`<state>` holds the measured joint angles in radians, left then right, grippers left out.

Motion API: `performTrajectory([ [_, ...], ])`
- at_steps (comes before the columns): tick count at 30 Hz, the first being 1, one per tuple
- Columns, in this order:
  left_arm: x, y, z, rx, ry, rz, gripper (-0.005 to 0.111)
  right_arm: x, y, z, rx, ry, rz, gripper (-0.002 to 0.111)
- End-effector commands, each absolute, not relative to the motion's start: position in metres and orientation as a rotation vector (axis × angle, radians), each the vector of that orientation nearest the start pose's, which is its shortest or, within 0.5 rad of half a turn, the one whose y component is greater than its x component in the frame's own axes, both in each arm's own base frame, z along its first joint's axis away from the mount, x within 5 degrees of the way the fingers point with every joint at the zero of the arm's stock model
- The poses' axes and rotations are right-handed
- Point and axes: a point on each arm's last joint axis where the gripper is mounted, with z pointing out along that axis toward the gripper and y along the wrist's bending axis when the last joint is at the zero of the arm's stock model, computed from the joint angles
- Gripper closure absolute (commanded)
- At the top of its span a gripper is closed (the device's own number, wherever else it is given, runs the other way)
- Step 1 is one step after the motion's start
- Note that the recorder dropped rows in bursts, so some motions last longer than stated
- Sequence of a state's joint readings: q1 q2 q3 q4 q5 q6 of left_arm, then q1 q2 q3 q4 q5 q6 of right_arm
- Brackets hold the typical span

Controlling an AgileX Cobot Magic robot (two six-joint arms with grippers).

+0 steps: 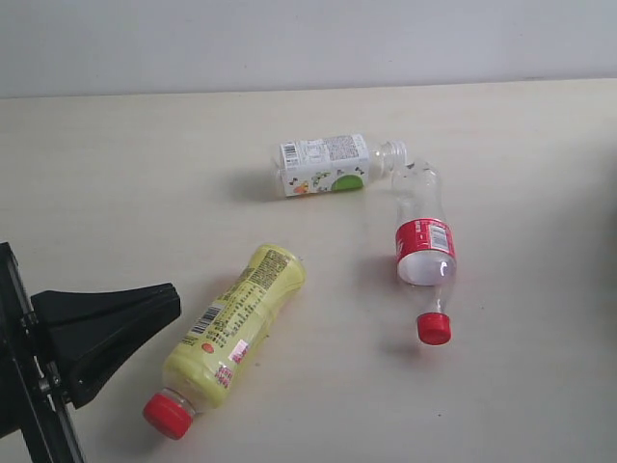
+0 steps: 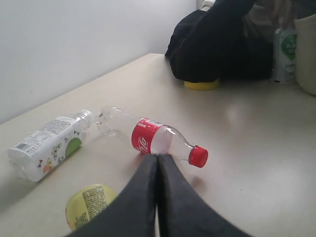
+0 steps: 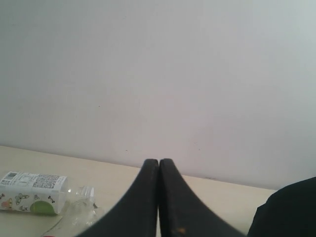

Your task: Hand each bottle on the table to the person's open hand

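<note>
1. The left gripper [image 2: 158,158] was clenched, its two black fingers pressed together and grasping nothing.
2. Nearest to it lay the yellow bottle [image 1: 236,328], on its side on the pale surface [image 1: 116,183]. Its red cap was on, and its base pointed toward the middle of the surface.
3. Farther out, the red-labelled bottle [image 1: 425,243] also lay on its side, clear and apparently empty, with its red cap on.
4. The white-labelled bottle [image 1: 324,165], squarish and capless, lay flat just beside it. Its open neck was at the clear bottle's base; whether the two touched could not be told.
5. In the left wrist view, a green-and-white-labelled bottle [image 2: 285,49] stood upright at the far end of the surface. It was next to a black-clothed mass [image 2: 212,44] and well apart from the other three bottles. No open hand could be made out there.
6. The right gripper [image 3: 159,163] was likewise clenched on nothing. It faced a blank wall, with the white-labelled bottle low in its view.
</note>
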<state>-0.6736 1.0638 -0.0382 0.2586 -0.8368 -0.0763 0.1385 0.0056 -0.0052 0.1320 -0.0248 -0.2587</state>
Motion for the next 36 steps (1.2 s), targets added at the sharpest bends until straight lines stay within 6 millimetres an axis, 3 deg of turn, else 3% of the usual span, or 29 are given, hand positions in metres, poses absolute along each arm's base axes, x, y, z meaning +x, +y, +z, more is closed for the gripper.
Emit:
performTrajectory([
  [1, 0.1068, -0.1073, 0.1898, 0.773, 1.524, -0.597, 0.107, 0.0554, 0.0074, 0.2157, -0.191, 1.443, 0.007, 0.108],
  [36, 0.1053, -0.1086, 0.1898, 0.797, 1.512, -0.606, 0.107, 0.0554, 0.0074, 0.2157, -0.191, 1.443, 0.007, 0.108],
])
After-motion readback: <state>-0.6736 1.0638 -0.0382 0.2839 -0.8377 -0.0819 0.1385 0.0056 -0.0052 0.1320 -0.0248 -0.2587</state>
